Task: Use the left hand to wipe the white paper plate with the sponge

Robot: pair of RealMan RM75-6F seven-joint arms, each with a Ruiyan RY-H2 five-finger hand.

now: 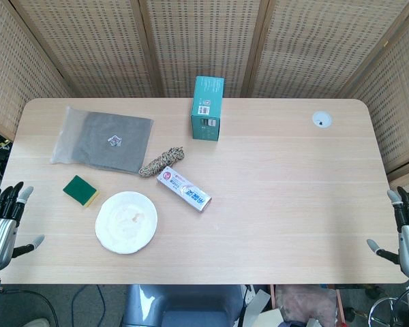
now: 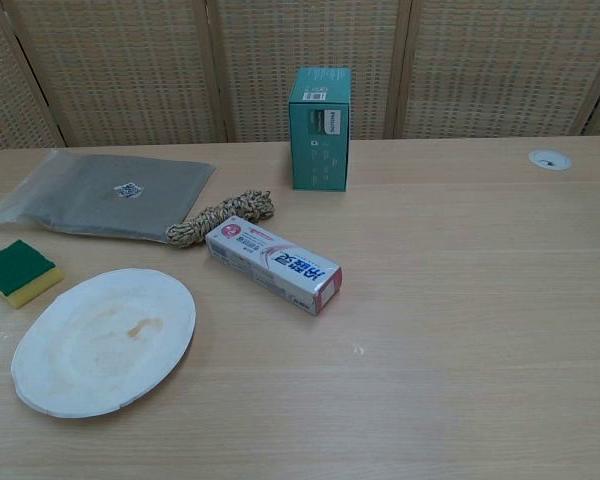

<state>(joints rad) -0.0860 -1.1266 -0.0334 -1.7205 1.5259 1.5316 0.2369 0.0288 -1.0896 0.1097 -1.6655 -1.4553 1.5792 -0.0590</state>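
Observation:
The white paper plate (image 1: 126,222) (image 2: 105,340) lies near the table's front left, with a faint brownish stain at its middle. Just beyond it to the left lies the sponge (image 1: 81,191) (image 2: 18,272), green on top and yellow beneath, flat on the table. My left hand (image 1: 3,221) hangs off the table's left edge, fingers spread, holding nothing, well left of the sponge. My right hand (image 1: 407,229) hovers at the right edge, fingers apart and empty. Neither hand shows in the chest view.
A grey plastic pouch (image 1: 103,139) lies at the back left. A coil of rope (image 1: 161,161) and a toothpaste box (image 1: 183,189) sit right of the plate. A teal box (image 1: 207,107) stands at the back centre. A cable hole (image 1: 321,120) is at the back right.

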